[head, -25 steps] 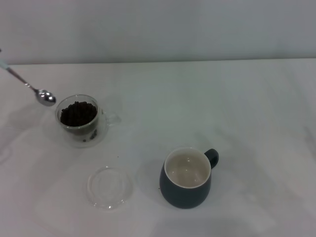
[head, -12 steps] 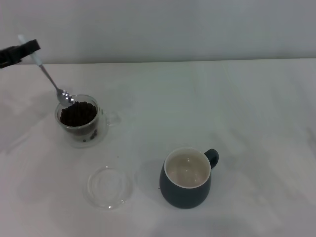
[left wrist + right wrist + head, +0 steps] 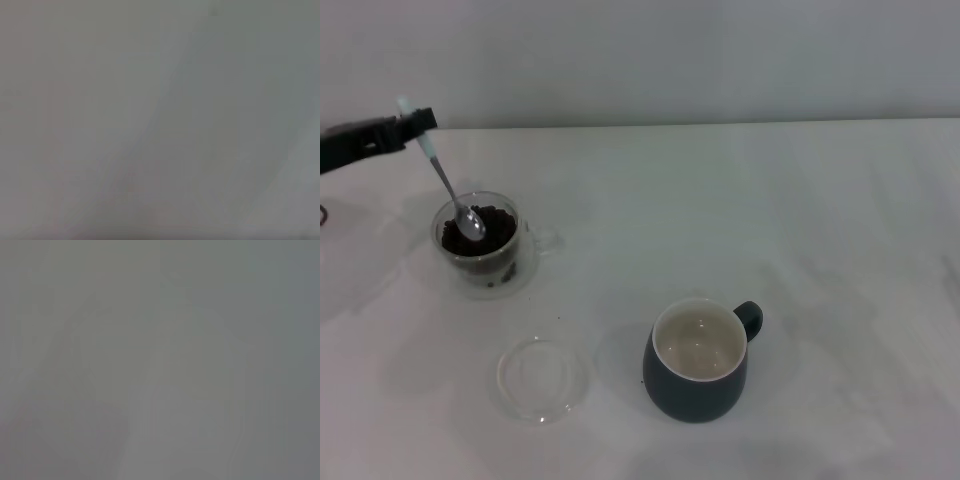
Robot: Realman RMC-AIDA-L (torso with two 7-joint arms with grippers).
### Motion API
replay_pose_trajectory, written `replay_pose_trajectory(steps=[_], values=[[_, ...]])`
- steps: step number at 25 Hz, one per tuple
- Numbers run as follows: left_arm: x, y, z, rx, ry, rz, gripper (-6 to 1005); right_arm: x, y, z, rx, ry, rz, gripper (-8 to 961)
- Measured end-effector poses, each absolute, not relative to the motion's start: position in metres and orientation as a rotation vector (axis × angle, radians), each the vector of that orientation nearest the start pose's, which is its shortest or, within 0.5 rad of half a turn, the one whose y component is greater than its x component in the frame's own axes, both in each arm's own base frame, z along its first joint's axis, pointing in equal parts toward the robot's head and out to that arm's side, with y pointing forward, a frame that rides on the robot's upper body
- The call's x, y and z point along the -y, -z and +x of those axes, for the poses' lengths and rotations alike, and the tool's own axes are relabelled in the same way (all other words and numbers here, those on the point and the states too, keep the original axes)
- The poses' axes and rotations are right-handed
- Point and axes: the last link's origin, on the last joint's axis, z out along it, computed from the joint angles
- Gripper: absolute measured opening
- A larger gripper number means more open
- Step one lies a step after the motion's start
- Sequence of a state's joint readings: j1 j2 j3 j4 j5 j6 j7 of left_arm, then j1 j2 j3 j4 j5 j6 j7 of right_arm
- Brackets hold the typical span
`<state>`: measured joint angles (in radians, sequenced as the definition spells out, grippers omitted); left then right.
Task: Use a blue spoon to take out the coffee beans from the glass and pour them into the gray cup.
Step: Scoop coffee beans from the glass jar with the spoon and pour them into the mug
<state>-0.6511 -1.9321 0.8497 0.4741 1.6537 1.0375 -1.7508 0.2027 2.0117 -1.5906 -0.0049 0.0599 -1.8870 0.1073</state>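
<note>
— Left gripper (image 3: 418, 124)?
— At the far left edge of the head view, reaching in from the side above the table (image 3: 800, 220). Clamped shut on the pale handle end of the blue spoon (image 3: 448, 185).
— And the spoon itself?
— Tilted, handle up toward the gripper, metal bowl down inside the glass (image 3: 480, 240), resting on or just in the coffee beans (image 3: 492, 232). Hard to tell whether any beans sit in the bowl.
— Position of the glass?
— Toward the left of the table, standing upright, clear side handle pointing to the right. Filled with a dark heap of beans, with a few more dark specks visible lower down through the wall.
— Gray cup (image 3: 698, 362)?
— Nearer the front, right of centre, well apart from the glass. Upright, loop handle at its far right side, cream inside showing bare.
— Anything else on the table?
— A flat clear dish (image 3: 542, 379), lying in front of the glass and left of the cup, touching neither.
— Right gripper?
— Nowhere in the head view.
— Wrist views?
— Both just a plain grey blur; nothing to make out in either.
</note>
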Motion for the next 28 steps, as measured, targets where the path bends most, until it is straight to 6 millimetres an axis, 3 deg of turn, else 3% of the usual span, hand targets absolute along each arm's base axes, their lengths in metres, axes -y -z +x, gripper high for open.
replay_pose_trajectory(steps=[14, 22, 28], values=[[-0.415, -0.021, -0.277, 1.199, 0.728, -2.157, 128, -0.217, -0.064, 0.347, -0.047, -0.829, -1.464, 583], [-0.401, -0.013, -0.294, 1.383, 0.797, -2.044, 127, -0.222, -0.063, 0.345, -0.049, -0.83, -1.47, 583], [-0.388, -0.018, -0.308, 1.545, 0.927, -1.902, 127, -0.227, -0.062, 0.344, -0.053, -0.829, -1.476, 583]])
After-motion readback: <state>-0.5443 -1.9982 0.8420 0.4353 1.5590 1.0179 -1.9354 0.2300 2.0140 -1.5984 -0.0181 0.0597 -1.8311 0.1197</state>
